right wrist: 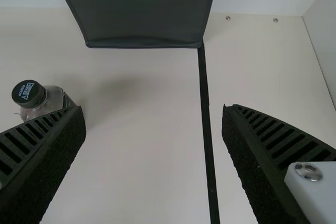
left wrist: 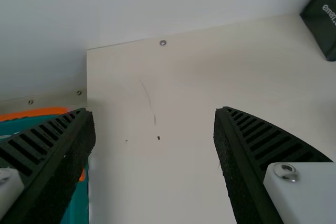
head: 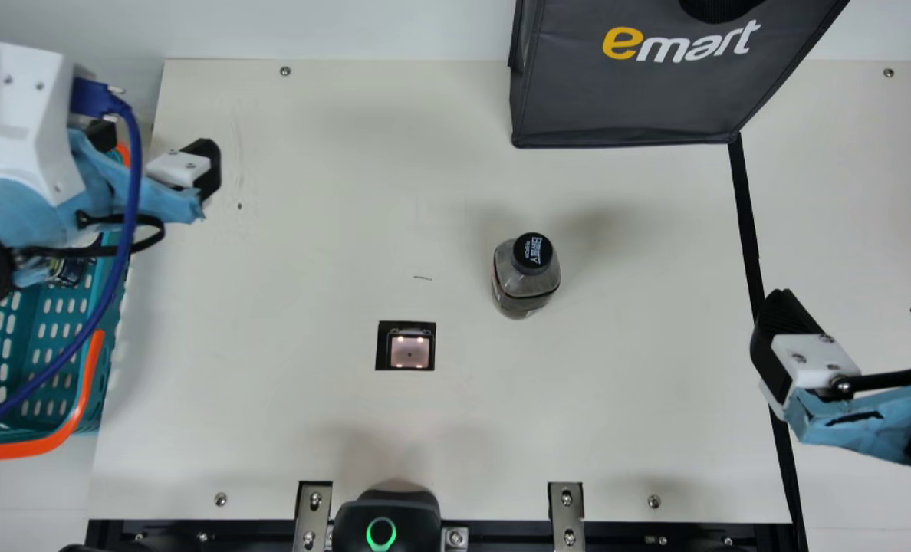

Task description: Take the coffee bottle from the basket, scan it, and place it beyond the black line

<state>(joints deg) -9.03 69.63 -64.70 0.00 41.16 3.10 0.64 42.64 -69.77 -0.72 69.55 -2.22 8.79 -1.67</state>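
Coffee bottle: the coffee bottle [head: 524, 285] stands upright on the table [head: 310, 192], between the scan window [head: 409, 351] and the black line [head: 747, 207], nearer the window and touching neither.
Weight and give: probably light to moderate; how full it is, I cannot tell. The clear wall looks like stiff plastic or glass, so moderate pressure should do and a hard squeeze is unwise.
Slip: the smooth, rounded-square body may slide or twist if pinched across its corners.
Hold: best taken across two opposite flat sides, below the sloping shoulder; the dark round cap [head: 533, 251] is a narrower, poorer hold and could let the body swing.
Right tool: the right tool [right wrist: 152, 109] is wide open with nothing in it, over the black line's side of the table; its ribbed black pads should help against slipping.
Left tool: the left tool [left wrist: 154, 113] is also spread wide and empty, near the basket.
Basket: the basket [head: 103, 383] is teal, slotted, seemingly moulded plastic, with a smooth orange handle [head: 80, 399].
Bag: the bag [head: 624, 100] is dark, flat-faced and seamed, likely coated fabric.
Surface: cream, smooth, lightly scuffed.
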